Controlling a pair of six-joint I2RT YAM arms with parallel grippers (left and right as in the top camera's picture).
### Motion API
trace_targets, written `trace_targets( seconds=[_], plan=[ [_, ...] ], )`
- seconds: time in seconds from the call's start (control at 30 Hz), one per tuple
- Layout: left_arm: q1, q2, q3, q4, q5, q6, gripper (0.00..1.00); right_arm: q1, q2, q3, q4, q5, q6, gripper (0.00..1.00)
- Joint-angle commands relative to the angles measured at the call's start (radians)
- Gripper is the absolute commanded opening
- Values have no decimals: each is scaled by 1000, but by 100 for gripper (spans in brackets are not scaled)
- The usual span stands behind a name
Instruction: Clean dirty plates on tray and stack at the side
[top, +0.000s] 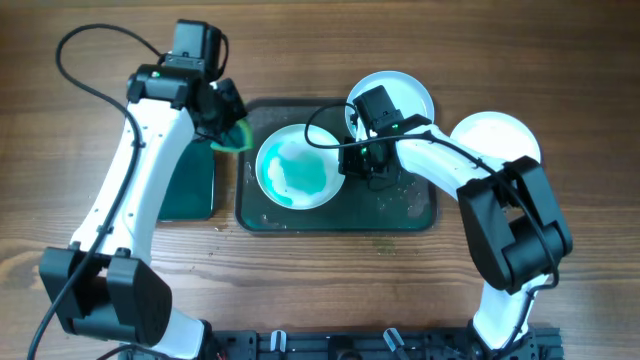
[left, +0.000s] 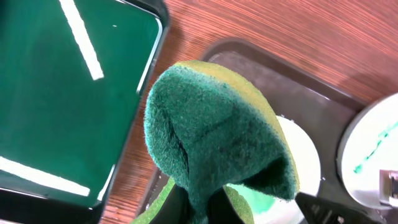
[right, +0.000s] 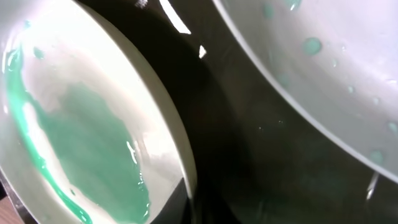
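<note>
A white plate (top: 297, 167) smeared with green lies in the left half of the dark tray (top: 340, 218). My right gripper (top: 360, 165) is shut on its right rim; the wrist view shows the rim (right: 180, 155) between the fingers (right: 199, 202). A second plate (top: 395, 92) with green drops sits at the tray's far right corner and also shows in the right wrist view (right: 329, 50). A third plate (top: 497, 135) lies on the table right of the tray. My left gripper (top: 232, 128) is shut on a green-yellow sponge (left: 217, 124) above the tray's left edge.
A smaller bright-green tray (top: 190, 185) lies left of the dark tray and fills the left of the left wrist view (left: 56, 93). Water drops and specks lie on the dark tray's right half (top: 405, 200). The table is brown wood (top: 560, 60).
</note>
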Motion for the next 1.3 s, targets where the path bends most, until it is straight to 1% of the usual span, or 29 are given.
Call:
trace_targets(
  seconds=[0.0, 0.03, 0.1, 0.17, 0.23, 0.27, 0.37, 0.57, 0.63, 0.8, 0.97, 1.1, 1.17, 1.27],
  plan=[
    [6, 5, 7, 5, 12, 19, 4, -3, 28, 6, 10, -34, -18, 7],
    [6, 5, 7, 7, 12, 19, 4, -3, 28, 6, 11, -49, -21, 4],
    [6, 5, 7, 7, 11, 19, 4, -3, 27, 11, 6, -67, -24, 4],
    [6, 5, 7, 7, 11, 19, 4, -3, 21, 35, -16, -90, -60, 4],
    [6, 5, 7, 7, 11, 19, 4, 2, 3, 66, -61, -62, -93, 4],
    [6, 5, 7, 7, 11, 19, 4, 9, -15, 87, -98, -13, -104, 4],
    [6, 5, 7, 7, 1, 19, 4, 45, -88, 123, -175, 184, -128, 4],
    [6, 5, 7, 10, -7, 19, 4, 175, -258, 124, -219, 650, -148, 4],
    [6, 5, 7, 11, -7, 19, 4, 233, -297, 124, -240, 834, -149, 4],
    [6, 5, 7, 11, -7, 19, 4, 359, -338, 124, -280, 1176, -151, 4],
    [6, 5, 7, 11, -7, 19, 4, 461, -340, 124, -299, 1446, -152, 4],
    [6, 5, 7, 11, -7, 19, 4, 532, -340, 124, -295, 1662, -183, 4],
    [6, 5, 7, 11, -7, 19, 4, 571, -340, 124, -294, 1807, -190, 4],
    [6, 5, 7, 11, -7, 19, 4, 595, -340, 124, -286, 1875, -216, 4]
  ],
)
